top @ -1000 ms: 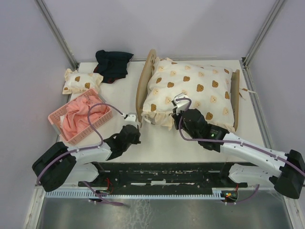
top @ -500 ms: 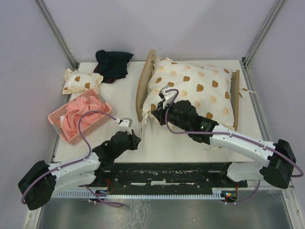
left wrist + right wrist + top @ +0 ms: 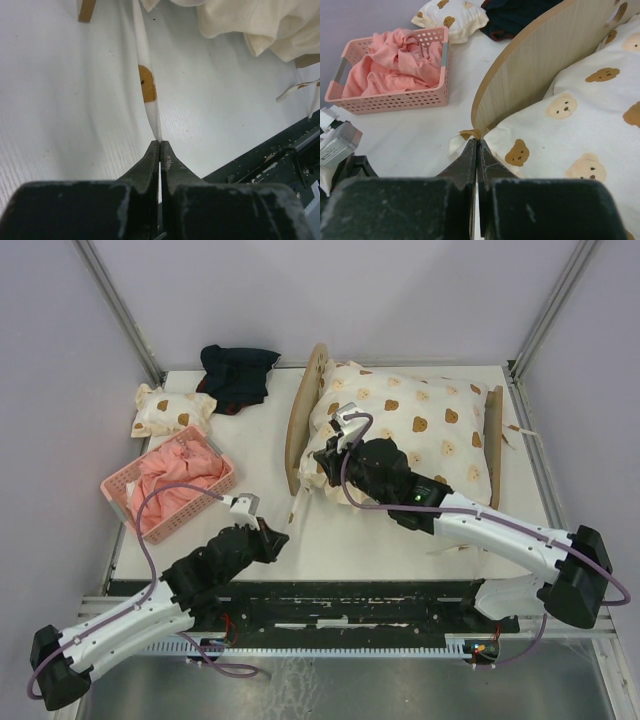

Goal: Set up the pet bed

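The pet bed [image 3: 299, 425] is a light plywood frame with its arched headboard [image 3: 535, 65] on the left and its low footboard [image 3: 493, 445] on the right. A cream bear-print quilt [image 3: 410, 435] covers it. My left gripper [image 3: 285, 532] is a little above the table in front of the headboard, shut on a thin white tie strap [image 3: 146, 85] that hangs from the quilt. My right gripper [image 3: 320, 454] is shut on the quilt's near-left corner [image 3: 466, 135], right at the foot of the headboard.
A pink basket [image 3: 118, 488] holding pink cloth stands at the left. Behind it lie a small bear-print pillow [image 3: 172, 408] and a dark cloth [image 3: 237, 375]. A black rail [image 3: 350, 608] runs along the near table edge. More tie straps [image 3: 295, 92] dangle from the quilt.
My right gripper has slid left along the quilt's front edge to the headboard. My left arm has drawn back toward the near edge, still pinching the strap.
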{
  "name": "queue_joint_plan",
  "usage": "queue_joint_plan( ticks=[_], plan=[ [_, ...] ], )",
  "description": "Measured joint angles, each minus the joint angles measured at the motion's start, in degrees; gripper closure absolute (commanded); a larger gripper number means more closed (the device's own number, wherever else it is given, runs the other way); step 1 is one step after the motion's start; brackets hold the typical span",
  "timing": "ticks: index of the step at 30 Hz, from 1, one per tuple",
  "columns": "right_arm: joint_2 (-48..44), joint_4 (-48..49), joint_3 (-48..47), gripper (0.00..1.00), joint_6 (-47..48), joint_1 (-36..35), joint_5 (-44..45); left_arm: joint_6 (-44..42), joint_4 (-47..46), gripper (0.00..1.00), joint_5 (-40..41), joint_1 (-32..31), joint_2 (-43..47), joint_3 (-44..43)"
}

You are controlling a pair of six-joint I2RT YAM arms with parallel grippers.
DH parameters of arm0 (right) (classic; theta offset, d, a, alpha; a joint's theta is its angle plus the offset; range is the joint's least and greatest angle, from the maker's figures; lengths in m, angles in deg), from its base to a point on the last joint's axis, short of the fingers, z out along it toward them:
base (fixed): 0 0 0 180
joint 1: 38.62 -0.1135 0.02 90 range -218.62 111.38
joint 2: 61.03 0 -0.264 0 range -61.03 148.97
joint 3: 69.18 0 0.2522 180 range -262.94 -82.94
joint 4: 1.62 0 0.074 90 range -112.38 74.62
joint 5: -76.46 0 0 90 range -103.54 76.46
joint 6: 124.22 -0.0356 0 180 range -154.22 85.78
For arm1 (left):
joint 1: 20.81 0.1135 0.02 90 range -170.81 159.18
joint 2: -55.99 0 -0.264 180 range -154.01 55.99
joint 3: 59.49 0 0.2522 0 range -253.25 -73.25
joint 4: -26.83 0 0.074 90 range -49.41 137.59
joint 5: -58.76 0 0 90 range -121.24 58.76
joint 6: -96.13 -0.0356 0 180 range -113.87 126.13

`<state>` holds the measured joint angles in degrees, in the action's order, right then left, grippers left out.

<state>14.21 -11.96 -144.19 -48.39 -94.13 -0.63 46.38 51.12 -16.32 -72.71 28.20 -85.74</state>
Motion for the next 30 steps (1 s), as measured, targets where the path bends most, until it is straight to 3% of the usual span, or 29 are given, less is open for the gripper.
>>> queue_joint_plan(
  ticks=[9,24,30],
  plan=[
    [1.6,1.4,-4.7,0.98,0.1,0.0,1.3,0.3,8.8,0.97,-0.1,-0.3,12.6,-5.5],
    [17.3,4.9,-12.7,0.98,3.1,-5.9,-6.8,0.2,7.5,0.97,-5.6,-0.2,11.7,-5.9],
    [22.1,4.7,-13.1,0.77,2.4,-6.5,-9.0,0.2,6.5,0.97,-6.6,-0.2,12.5,-6.0]
  ],
)
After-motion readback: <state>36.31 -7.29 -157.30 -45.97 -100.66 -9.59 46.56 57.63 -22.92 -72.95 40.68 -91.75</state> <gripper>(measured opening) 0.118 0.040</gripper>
